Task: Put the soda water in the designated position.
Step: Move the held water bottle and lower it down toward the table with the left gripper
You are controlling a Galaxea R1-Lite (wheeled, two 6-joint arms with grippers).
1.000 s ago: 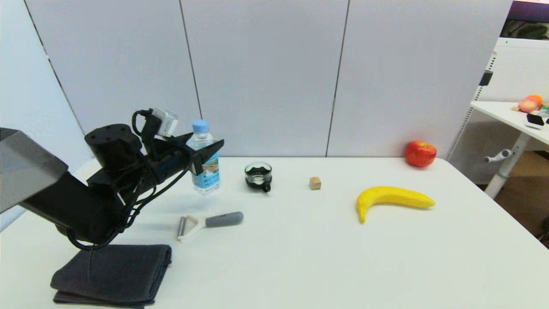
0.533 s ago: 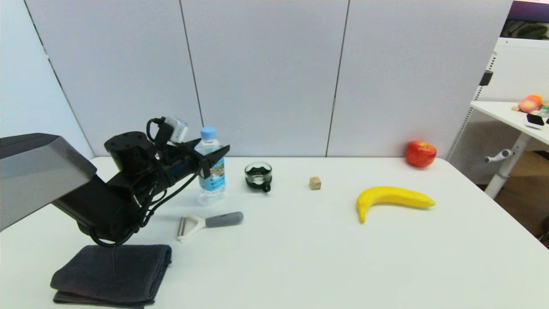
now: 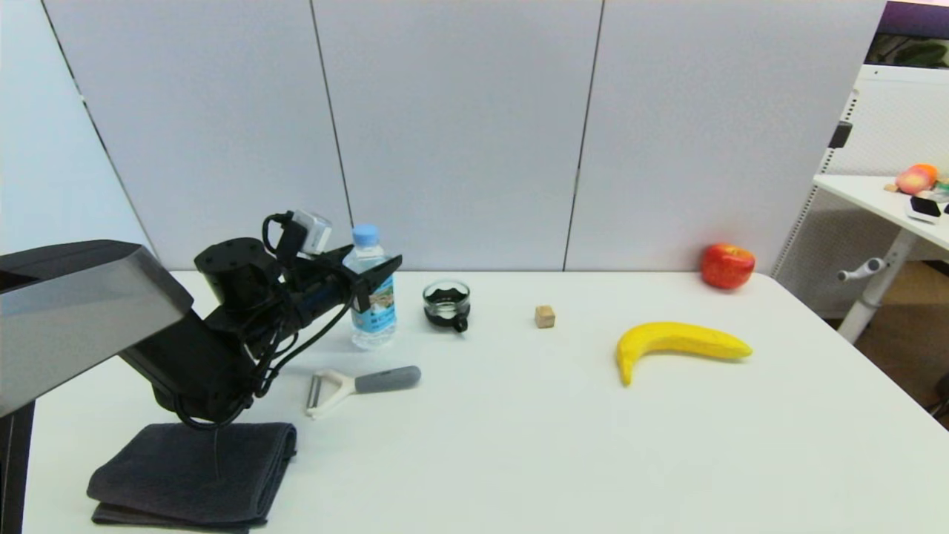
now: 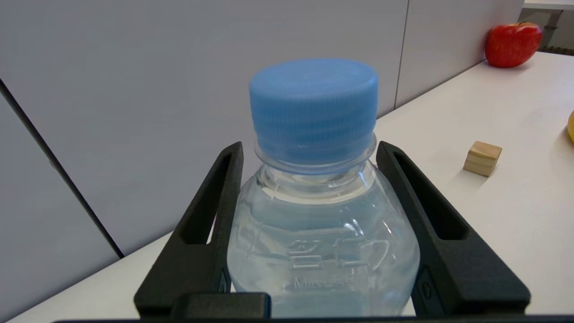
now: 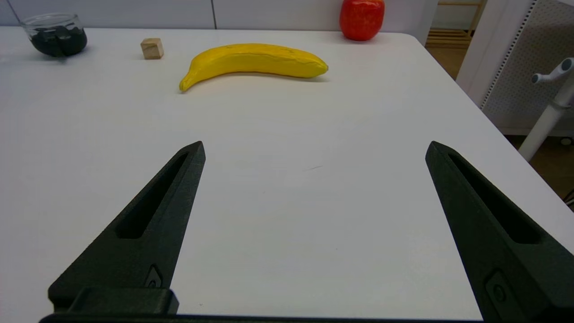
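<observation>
The left gripper [image 3: 374,271] holds the soda water [image 3: 373,297] by its shoulder, the two black fingers [image 4: 210,233] pressed against either side of the clear plastic just under the light-blue cap. Compared with a second ago, the bottle is lower and farther to the right: then it hung clear of the table [image 3: 519,430] with its base in the air, and half a second ago it was nearly down. Now its base appears to meet the white surface, upright, at the back left of the table. It stands just left of the glass cup [image 3: 447,302] with the black handle, apart from it, and behind the peeler [image 3: 359,384]. The arm has also dropped and reached forward, so it sits lower over the dark grey towel [image 3: 196,471] at the near left corner.

The wooden cube [image 3: 545,317], the banana [image 3: 678,345] and the apple [image 3: 727,265] lie where they were.

The right gripper [image 5: 314,152] hovers over bare table on the right side, near the front edge, its fingers [image 5: 148,224] spread wide with nothing between them.
</observation>
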